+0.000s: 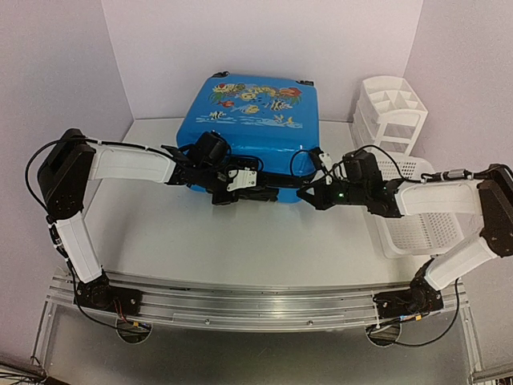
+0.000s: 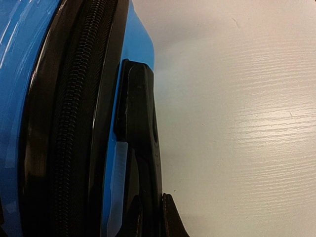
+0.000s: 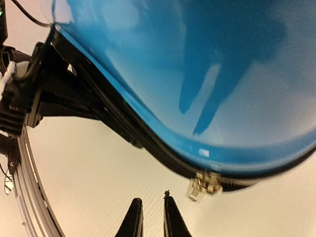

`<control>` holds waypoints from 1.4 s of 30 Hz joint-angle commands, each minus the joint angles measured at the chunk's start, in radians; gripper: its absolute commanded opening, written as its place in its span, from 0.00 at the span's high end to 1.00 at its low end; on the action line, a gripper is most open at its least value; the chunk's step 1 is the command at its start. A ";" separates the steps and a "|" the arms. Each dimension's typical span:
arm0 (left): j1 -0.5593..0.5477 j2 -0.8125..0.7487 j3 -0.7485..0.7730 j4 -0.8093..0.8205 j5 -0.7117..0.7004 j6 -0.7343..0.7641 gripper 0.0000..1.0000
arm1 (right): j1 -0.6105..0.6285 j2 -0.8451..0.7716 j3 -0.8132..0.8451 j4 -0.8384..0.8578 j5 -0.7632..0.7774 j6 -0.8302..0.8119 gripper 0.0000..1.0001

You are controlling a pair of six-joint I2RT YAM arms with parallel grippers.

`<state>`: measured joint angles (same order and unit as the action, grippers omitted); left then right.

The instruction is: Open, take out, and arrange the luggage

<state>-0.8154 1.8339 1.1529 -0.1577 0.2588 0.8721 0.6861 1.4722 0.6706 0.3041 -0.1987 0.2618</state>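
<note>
Two arms crowd the near edge of the luggage (image 1: 252, 120), which lies flat and zipped shut at the back middle of the table (image 1: 200, 249), fish print up. Left gripper (image 2: 152, 219) is clenched tight alongside the black handle (image 2: 138, 108), right by the zip band (image 2: 74, 123); whether it actually pinches that handle, I cannot tell. Right gripper (image 3: 152, 203) shows a slim gap between its fingertips, nothing in it, and the zip pull (image 3: 200, 187) dangles free just beside them.

Trouble spots, as I judge them: that pull is small and loose, so a closing pinch could catch air or knock it aside. A hard tug along the zip could drag the whole shell, because the tabletop looks smooth and the left brace is uncertain. The right forearm sits near the basket (image 1: 417, 228), so a wide sweep may bump it.

Surface is pale, faintly wood-grained and glossy under the lights. Plain lilac walls close in on three sides, a white organiser (image 1: 393, 108) stands in the right back corner, and a metal rail (image 1: 256, 309) carries both bases.
</note>
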 commanded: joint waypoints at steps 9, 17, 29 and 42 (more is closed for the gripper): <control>0.036 -0.040 0.011 0.181 -0.035 -0.047 1.00 | -0.003 -0.013 0.016 -0.191 0.041 0.144 0.50; 0.035 -0.048 0.007 0.176 -0.035 -0.050 1.00 | -0.005 0.070 0.096 -0.128 0.115 0.171 0.49; 0.030 -0.050 0.008 0.182 -0.027 -0.074 1.00 | 0.010 -0.089 -0.045 0.112 0.264 0.150 0.52; 0.024 -0.050 0.005 0.185 -0.030 -0.068 1.00 | 0.042 0.012 0.008 0.051 0.315 0.202 0.58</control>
<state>-0.8182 1.8339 1.1378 -0.1108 0.2587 0.8528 0.7030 1.4764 0.6476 0.3757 0.0740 0.4349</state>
